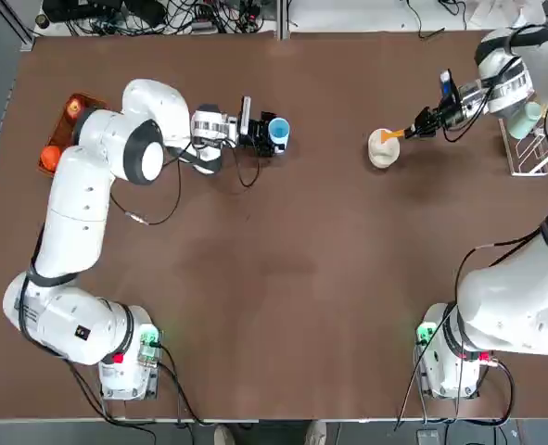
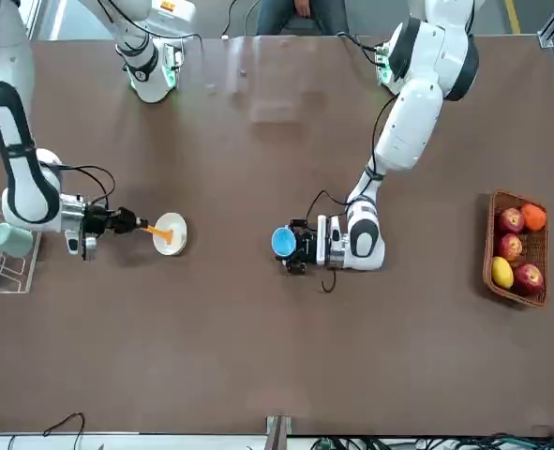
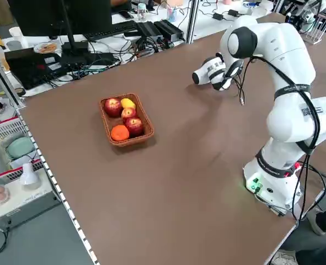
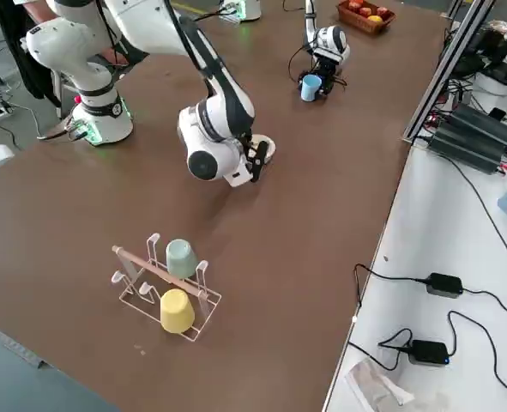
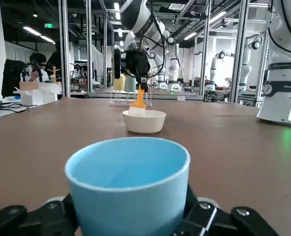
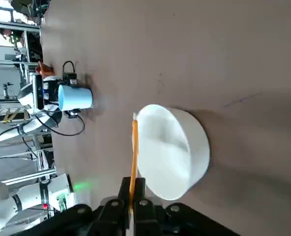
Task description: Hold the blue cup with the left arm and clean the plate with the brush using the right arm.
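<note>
Left end effector is clamped around the blue cup, which stands upright on the bench toward the far side, left of centre. Right end effector is pinched tight on the orange brush; the brush tip reaches over the rim of the white plate, bristles at or just above the inside; contact can't be confirmed. Plate sits well apart from the cup, to its right. Fruit basket at far left, cup rack with a pale green cup and a yellow cup at far right.
</note>
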Available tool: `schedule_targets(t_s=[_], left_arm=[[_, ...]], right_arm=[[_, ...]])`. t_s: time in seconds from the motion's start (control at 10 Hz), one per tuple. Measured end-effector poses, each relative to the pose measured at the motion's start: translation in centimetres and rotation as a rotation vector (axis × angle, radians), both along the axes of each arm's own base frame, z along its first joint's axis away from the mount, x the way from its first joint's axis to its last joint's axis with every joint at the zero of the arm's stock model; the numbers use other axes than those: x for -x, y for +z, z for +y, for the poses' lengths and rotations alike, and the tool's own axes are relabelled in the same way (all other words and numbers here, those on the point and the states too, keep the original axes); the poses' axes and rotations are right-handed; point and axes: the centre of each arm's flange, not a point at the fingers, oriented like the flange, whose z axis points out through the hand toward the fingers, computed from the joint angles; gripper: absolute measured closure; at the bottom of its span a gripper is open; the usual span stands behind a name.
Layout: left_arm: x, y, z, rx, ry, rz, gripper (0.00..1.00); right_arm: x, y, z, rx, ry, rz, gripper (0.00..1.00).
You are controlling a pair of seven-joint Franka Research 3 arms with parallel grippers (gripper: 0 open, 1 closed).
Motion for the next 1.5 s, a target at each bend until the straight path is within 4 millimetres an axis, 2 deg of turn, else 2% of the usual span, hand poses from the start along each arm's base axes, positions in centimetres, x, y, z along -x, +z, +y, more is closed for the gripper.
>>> schedule_targets(t_s=[0.4, 0.5, 0.7, 0.8, 1.1, 1.5], left_arm=[[0.0, 0.0, 0.0, 0.001, -0.001, 0.0, 0.26], [0.0, 0.0, 0.0, 0.001, -0.001, 0.0, 0.27], [0.0, 0.0, -0.1, 0.003, -0.002, -0.012, 0.27], [0.0, 0.0, -0.1, 0.004, -0.002, -0.019, 0.27], [0.1, 0.0, -0.1, 0.005, -0.004, -0.026, 0.27], [0.1, -0.1, -0.1, 0.007, -0.005, -0.06, 0.29]], right_arm=[[-2.3, 10.5, 3.3, 0.194, 0.057, 0.08, 0.95], [-2.9, 12.9, 4.7, 0.252, 0.073, 0.083, 0.95], [-3.6, 16.4, 7.8, 0.356, 0.074, 0.101, 0.95], [-4.0, 17.7, 9.2, 0.391, 0.053, 0.121, 0.95], [-4.6, 20.9, 15.4, 0.467, -0.019, 0.191, 0.95], [-4.7, 23.0, 23.7, 0.502, -0.159, 0.212, 0.95]])
